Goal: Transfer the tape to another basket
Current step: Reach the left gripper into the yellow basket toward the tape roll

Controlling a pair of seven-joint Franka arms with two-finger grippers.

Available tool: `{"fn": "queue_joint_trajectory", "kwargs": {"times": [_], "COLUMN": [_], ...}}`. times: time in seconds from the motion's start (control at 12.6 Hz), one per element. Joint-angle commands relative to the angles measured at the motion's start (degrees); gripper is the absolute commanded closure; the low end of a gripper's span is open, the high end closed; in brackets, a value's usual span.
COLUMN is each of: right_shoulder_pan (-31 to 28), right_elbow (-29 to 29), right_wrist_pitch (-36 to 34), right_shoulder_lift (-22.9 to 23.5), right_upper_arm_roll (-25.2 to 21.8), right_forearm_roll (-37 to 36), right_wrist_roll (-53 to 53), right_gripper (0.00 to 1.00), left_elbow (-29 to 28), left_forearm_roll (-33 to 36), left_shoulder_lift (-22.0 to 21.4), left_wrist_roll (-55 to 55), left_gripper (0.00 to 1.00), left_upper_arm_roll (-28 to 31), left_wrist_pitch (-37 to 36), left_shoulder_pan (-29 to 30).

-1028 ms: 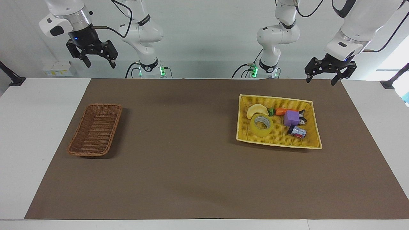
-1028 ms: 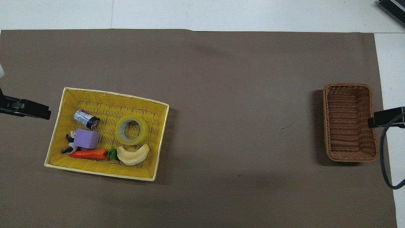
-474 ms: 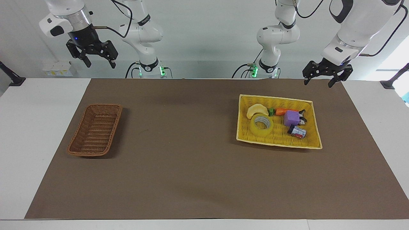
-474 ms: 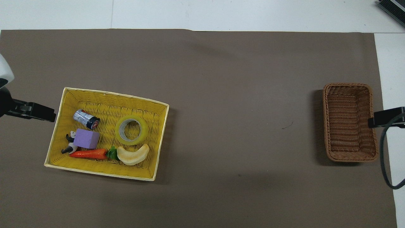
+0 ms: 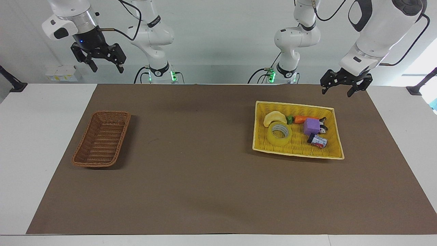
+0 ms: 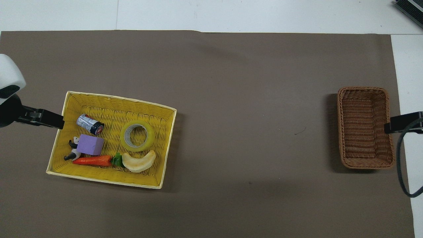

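From the facing view we see both grippers whole, which the overhead view does not give us: there only a dark tip of each shows at the picture's edges. The left gripper (image 5: 336, 90) hangs in the air with its fingers spread wide and nothing between them, high up by the middle of the short side of the yellow tray (image 5: 336, 131) that lies toward the left arm's end of the table. The right gripper (image 5: 106, 66) waits high up, also spread and empty, well above the basket (image 5: 101, 138) and apart from it.

The overhead view gives us what the facing view foreshortens: the tape (image 6: 137, 135) lies flat in the tray, its grey-white core open upward, well apart from the left gripper's tip and toward the tray wall that faces the right arm's end.

Around the tape in the tray we count five other things, one of each: a pale crescent toy (image 6: 139, 161) just beside the tape on the robots' side, a toy carrot (image 6: 92, 160) next to that, a purple block (image 6: 90, 144), a small black-and-white figure (image 6: 73, 150) partly hidden by the block, and a small can (image 6: 89, 124) lying on its side. The block, can and figure lie between the left gripper's tip and the tape.

We count one tape, one brown basket with nothing in it, one yellow tray, and two grippers. A brown mat (image 5: 205, 177) covers the table under both containers.
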Motion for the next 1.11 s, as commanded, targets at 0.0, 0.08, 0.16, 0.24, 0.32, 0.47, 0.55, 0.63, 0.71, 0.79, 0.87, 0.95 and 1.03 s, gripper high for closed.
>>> {"fn": "queue_joint_trajectory", "kwargs": {"times": [0.0, 0.08, 0.16, 0.24, 0.32, 0.47, 0.55, 0.63, 0.71, 0.79, 0.87, 0.95, 1.03], "right_shoulder_pan": [-0.62, -0.62, -0.62, -0.62, -0.62, -0.62, -0.53, -0.53, -0.53, -0.53, -0.62, -0.62, -0.62], "right_elbow": [-0.96, -0.96, -0.96, -0.96, -1.04, -1.04, -1.04, -1.04, -1.22, -1.22, -1.22, -1.22, -1.22], "right_wrist_pitch": [0.43, 0.43, 0.43, 0.43, 0.43, 0.43, 0.34, 0.43, 0.43, 0.43, 0.43, 0.43, 0.43], "right_shoulder_lift": [-0.46, -0.46, -0.46, -0.46, -0.46, -0.46, -0.46, -0.46, -0.54, -0.55, -0.55, -0.46, -0.54], "right_upper_arm_roll": [0.11, 0.2, 0.2, 0.2, 0.11, 0.2, 0.2, 0.2, 0.2, 0.2, 0.2, 0.2, 0.2], "right_forearm_roll": [1.12, 1.12, 1.12, 1.12, 1.12, 1.12, 1.12, 1.12, 1.12, 1.12, 1.12, 1.12, 1.12], "right_wrist_roll": [0.68, 0.68, 0.68, 0.77, 0.77, 0.68, 0.77, 0.77, 0.77, 0.77, 0.68, 0.77, 0.77], "right_gripper": [0.0, 0.0, 0.0, 0.0, 0.0, 0.0, 0.0, 0.0, 0.0, 0.0, 0.0, 0.0, 0.0], "left_elbow": [-3.83, -4.97, -6.89, -9.26, -11.64, -15.16, -18.83, -22.96, -24.74, -25.19, -25.2, -25.63, -26.59], "left_forearm_roll": [-0.83, -0.83, -0.83, -0.83, -0.83, -1.18, -2.05, -3.02, -3.63, -3.64, -3.64, -3.64, -3.64], "left_shoulder_lift": [-2.28, -2.28, -2.28, -2.45, -2.89, -2.2, -1.76, -1.58, -1.23, 0.34, 2.79, 5.43, 6.76], "left_wrist_roll": [0.24, 0.24, 0.15, 0.15, 0.15, 0.41, 0.32, -0.2, -2.55, -4.32, -4.86, -7.73, -11.33], "left_gripper": [0.0, 0.0, 0.0, 0.0, 0.0, 0.0, 0.0, 0.0, 0.0, 0.0, 0.0, 0.0, 0.0], "left_upper_arm_roll": [0.55, 0.46, 0.2, 0.02, 0.02, -0.06, -0.06, 0.02, 0.02, 0.02, 0.02, 0.11, 0.02], "left_wrist_pitch": [2.19, 3.15, 4.99, 7.96, 11.04, 14.83, 18.85, 24.63, 27.82, 28.99, 31.09, 34.5, 36.8], "left_shoulder_pan": [-0.59, -0.68, -0.77, -1.12, -1.73, -2.17, -2.96, -4.45, -5.33, -5.95, -7.26, -7.79, -7.97]}}
